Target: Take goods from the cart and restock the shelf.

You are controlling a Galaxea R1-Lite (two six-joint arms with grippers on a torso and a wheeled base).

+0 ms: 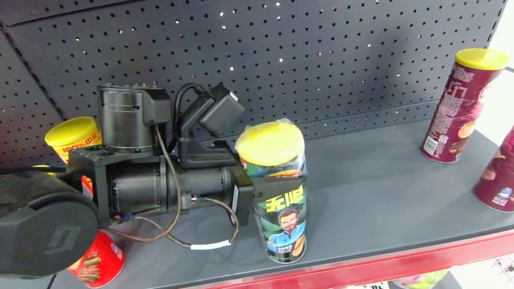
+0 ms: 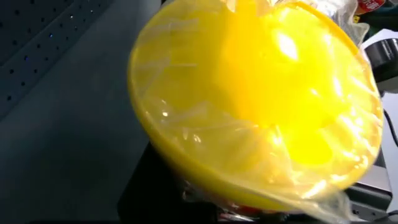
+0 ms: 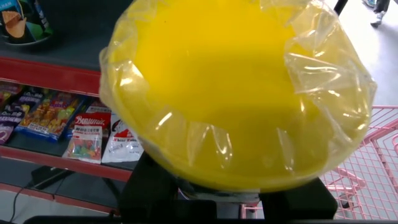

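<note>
My left gripper (image 1: 274, 182) is clenched on the can (image 1: 283, 222) just under its yellow lid. It comes in from the can's nine o'clock side, with the fingers wrapped round the upper body. Gripping high and from the side leaves the base free, so the can can go down flat.

The can is upright and its base looks to be on the shelf (image 1: 397, 195), close to the red front lip at six o'clock. I cannot be sure the weight is off me.

Taking twelve as the back panel, red cans (image 1: 99, 262) stand at the can's nine o'clock. Two maroon cans (image 1: 460, 104) stand at three o'clock, so this spot between the red and maroon cans is the gap to fill.

My right gripper (image 3: 221, 198) is closed on a second can (image 3: 236, 87), its wrapped lid toward the wrist camera and the pink cart (image 3: 373, 168) beyond it. I take it to be waiting for the next place.

I judge release comes next, and I should open only once the can stands firm.
</note>
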